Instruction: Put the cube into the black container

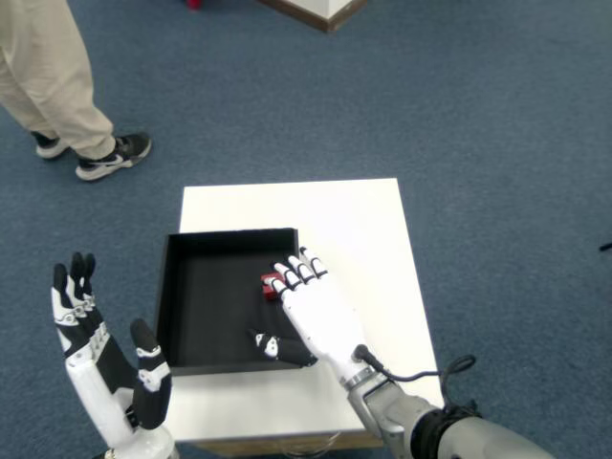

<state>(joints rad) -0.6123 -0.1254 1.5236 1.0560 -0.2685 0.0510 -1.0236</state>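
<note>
The red cube (271, 285) lay inside the black container (196, 316) on the white tabletop (363, 229). The right hand (311, 311) hovered over it, fingers (298, 273) spread and released, partly covering the cube.

My robot hand (311, 320) overhangs the black container (191, 316)'s right wall. Left half of its floor lies open. Bare surface (354, 229) behind and to the right. Person's legs (57, 86) stand well off, far left.
</note>
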